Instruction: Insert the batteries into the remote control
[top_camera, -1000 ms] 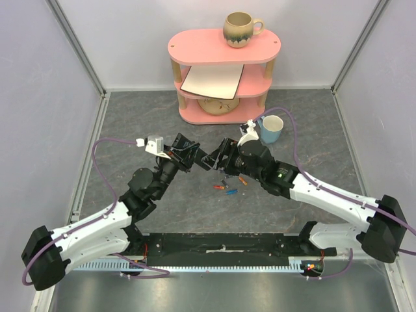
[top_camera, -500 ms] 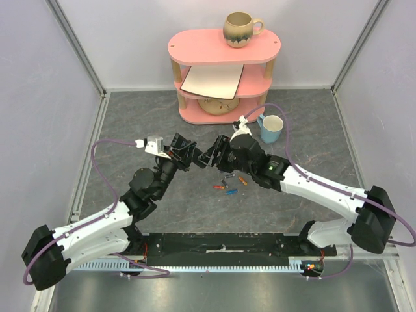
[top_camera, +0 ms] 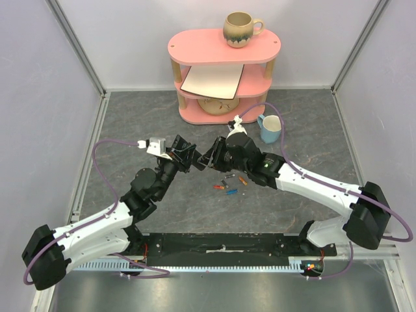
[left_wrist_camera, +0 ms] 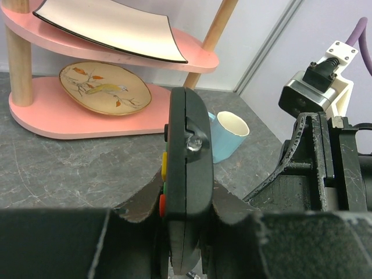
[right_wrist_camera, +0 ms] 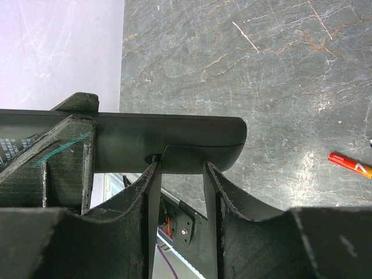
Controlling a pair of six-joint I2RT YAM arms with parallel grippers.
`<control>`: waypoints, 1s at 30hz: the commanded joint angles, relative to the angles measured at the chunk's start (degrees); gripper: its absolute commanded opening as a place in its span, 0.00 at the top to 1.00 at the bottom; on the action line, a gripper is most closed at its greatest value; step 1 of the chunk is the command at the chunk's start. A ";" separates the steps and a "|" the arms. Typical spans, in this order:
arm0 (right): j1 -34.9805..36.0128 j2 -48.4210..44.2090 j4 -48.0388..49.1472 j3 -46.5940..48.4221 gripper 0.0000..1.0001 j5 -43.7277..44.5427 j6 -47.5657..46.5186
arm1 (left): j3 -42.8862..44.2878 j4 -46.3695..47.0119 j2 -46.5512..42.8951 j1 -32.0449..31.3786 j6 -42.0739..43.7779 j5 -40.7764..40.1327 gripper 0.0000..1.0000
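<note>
Above the middle of the grey stone-patterned table (top_camera: 305, 110), the left gripper (left_wrist_camera: 185, 203) is pressed tight on the remote control (left_wrist_camera: 189, 157), pinching its lower part between both fingers so the slim black body stands edge-on and upright in the left wrist view, clear of the tabletop. Yellow, green and red buttons show along its left edge. The right gripper (right_wrist_camera: 180, 168) meets it from the other side: its fingers stand partly spread with open space between them, their tips closing on a raised section at the remote's rounded end. Below and to the right of the two grippers, the batteries (top_camera: 227, 185) lie loose on the table in a small scatter of blue, red-orange and dark pieces, apart from the remote. A light blue cup (top_camera: 272, 129) stands just behind the right arm. Farther back is a pink shelf (top_camera: 195, 45) with a mug (top_camera: 239, 29) on top, a white square plate (left_wrist_camera: 110, 26) on the middle tier and a painted dish (left_wrist_camera: 104, 88) beneath.
</note>
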 commanded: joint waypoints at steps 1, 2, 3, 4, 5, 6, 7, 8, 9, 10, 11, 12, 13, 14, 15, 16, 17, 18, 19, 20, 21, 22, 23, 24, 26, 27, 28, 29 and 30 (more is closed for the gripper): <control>-0.37 2.32 -3.18 1.12 0.59 3.48 -1.07 | 1.65 9.96 -1.53 -1.48 -2.27 4.95 0.98; -0.46 2.32 -3.36 1.03 0.59 3.57 -1.16 | 1.65 9.96 -1.79 -1.39 -2.01 4.95 0.98; -0.46 2.32 -3.45 0.95 0.59 3.57 -1.24 | 1.57 9.96 -1.88 -1.48 -1.84 4.77 0.98; -0.37 2.40 -3.62 0.68 0.59 3.66 -1.16 | 1.65 9.96 -2.06 -1.48 -1.66 4.42 0.98; -0.37 2.41 -3.71 0.59 0.59 3.66 -1.16 | 1.65 9.96 -2.15 -1.48 -1.14 4.33 0.98; -0.37 2.23 -3.62 0.33 0.60 3.75 -1.16 | 1.74 9.87 -2.32 -1.39 -0.96 4.16 0.98; -0.37 2.23 -3.62 -0.02 0.60 3.75 -1.24 | 1.83 9.87 -2.50 -1.48 -0.69 3.72 0.98; -0.37 2.23 -3.80 -0.20 0.60 3.75 -1.24 | 1.83 9.78 -2.58 -1.39 -0.26 3.54 0.98; -0.37 2.14 -3.71 -0.28 0.60 3.75 -1.24 | 1.92 9.61 -2.85 -1.39 0.01 3.19 0.98; -0.37 2.06 -3.80 -0.63 0.61 3.75 -1.24 | 1.92 9.60 -2.94 -1.48 0.19 3.01 0.98; -0.37 1.88 -3.71 -0.72 0.61 3.83 -1.16 | 1.92 9.52 -3.02 -1.48 0.62 2.93 0.98; -0.37 1.79 -3.80 -0.99 0.61 3.75 -1.24 | 1.92 9.43 -3.20 -1.48 0.80 2.49 0.98; -0.37 1.62 -3.80 -1.08 0.61 3.83 -1.16 | 1.92 9.43 -3.37 -1.48 0.98 2.31 0.98; -0.37 1.44 -3.89 -1.16 0.62 3.84 -1.24 | 1.92 9.34 -3.46 -1.48 1.24 2.14 0.98; -0.37 1.35 -3.97 -1.34 0.62 3.84 -1.16 | 1.92 9.25 -3.55 -1.48 1.33 1.79 0.98; -0.37 1.09 -4.06 -1.43 0.62 3.92 -1.24 | 1.92 9.25 -3.64 -1.48 1.50 1.70 0.98; -0.37 1.00 -4.06 -1.51 0.62 3.92 -1.24 | 1.92 9.25 -3.64 -1.48 1.59 1.52 0.98; -0.37 0.83 -4.15 -1.78 0.62 4.01 -1.33 | 1.92 9.25 -3.73 -1.48 1.68 1.34 0.98; -0.37 0.65 -4.24 -1.87 0.62 4.01 -1.33 | 2.00 9.25 -3.82 -1.48 1.77 1.17 0.98; -0.37 0.56 -4.24 -2.04 0.62 4.01 -1.42 | 2.01 9.17 -3.82 -1.48 2.03 1.17 0.98; -0.37 0.21 -4.33 -2.30 0.62 4.19 -1.51 | 2.09 9.17 -3.73 -1.48 2.12 0.91 0.98; -0.37 -0.05 -4.33 -2.39 0.61 4.19 -1.60 | 2.09 9.17 -3.82 -1.39 2.21 0.82 0.98; -0.37 -0.32 -4.33 -2.57 0.61 4.27 -1.60 | 2.18 9.08 -3.90 -1.48 2.47 0.55 0.98; -0.37 -0.23 -4.41 -2.92 0.61 4.36 -1.60 | 2.27 9.08 -3.90 -1.39 2.65 0.20 0.98; -0.37 -0.76 -4.41 -3.10 0.61 4.54 -1.60 | 2.27 8.90 -3.90 -1.48 2.82 0.03 0.98; -0.37 -0.76 -4.50 -3.18 0.61 4.45 -1.68 | 2.27 8.99 -3.90 -1.48 2.82 -0.06 0.98; -0.37 -0.93 -4.50 -3.19 0.61 4.45 -1.68 | 2.27 8.99 -3.90 -1.48 2.82 -0.06 0.98; -0.37 -1.02 -4.50 -3.27 0.60 4.54 -1.68 | 2.36 8.99 -3.90 -1.48 2.74 -0.06 0.98; -0.37 -1.20 -4.59 -3.19 0.60 4.54 -1.77 | 2.27 8.90 -3.90 -1.48 2.74 -0.15 0.98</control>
